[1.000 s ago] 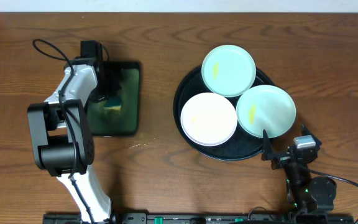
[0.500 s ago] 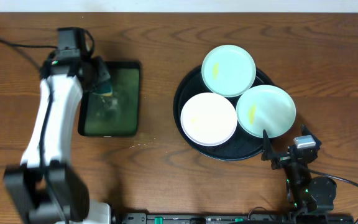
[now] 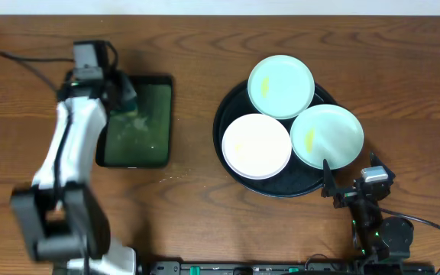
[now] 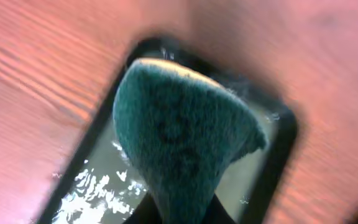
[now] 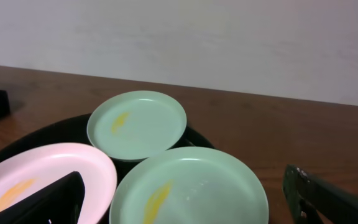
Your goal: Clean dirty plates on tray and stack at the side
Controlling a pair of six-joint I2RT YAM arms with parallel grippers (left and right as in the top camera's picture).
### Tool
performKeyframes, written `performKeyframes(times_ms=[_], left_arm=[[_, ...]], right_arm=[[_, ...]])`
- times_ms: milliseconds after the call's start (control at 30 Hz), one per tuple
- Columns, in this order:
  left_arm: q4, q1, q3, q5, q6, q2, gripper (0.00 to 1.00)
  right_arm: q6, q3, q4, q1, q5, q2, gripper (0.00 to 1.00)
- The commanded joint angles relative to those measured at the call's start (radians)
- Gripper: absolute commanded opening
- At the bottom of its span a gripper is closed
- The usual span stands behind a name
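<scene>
sponge (image 4: 185,137) now up off green tray (image 3: 140,137), left gripper (image 4: 179,214) clamped on it | right gripper (image 5: 182,193) wide open, empty | plates (image 3: 257,145) right of that tray, smeared: we wipe next

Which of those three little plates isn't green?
The white plate on the left of the black tray; the far plate and the right-hand plate are both pale mint green.

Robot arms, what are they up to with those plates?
The left gripper is clamped on a green sponge, holding it over the small green tray. The right gripper hangs open beside the round black tray. The three plates lie on that tray with yellow smears on them, none stacked yet.
</scene>
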Motion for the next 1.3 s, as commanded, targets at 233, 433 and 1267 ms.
performKeyframes(times_ms=[233,433,1267], left_arm=[[-0.08,0.019,0.073,0.069,-0.007,-0.097,0.07],[-0.095,0.005,0.051,0.052,-0.007,-0.266,0.08],[-0.129,-0.056,0.012,0.281,-0.267,-0.536,0.07]], right_arm=[[-0.009,-0.002,-0.004,0.007,0.002,-0.004,0.99],[-0.009,-0.002,-0.004,0.007,0.002,-0.004,0.99],[-0.009,-0.002,-0.003,0.007,0.002,-0.004,0.99]])
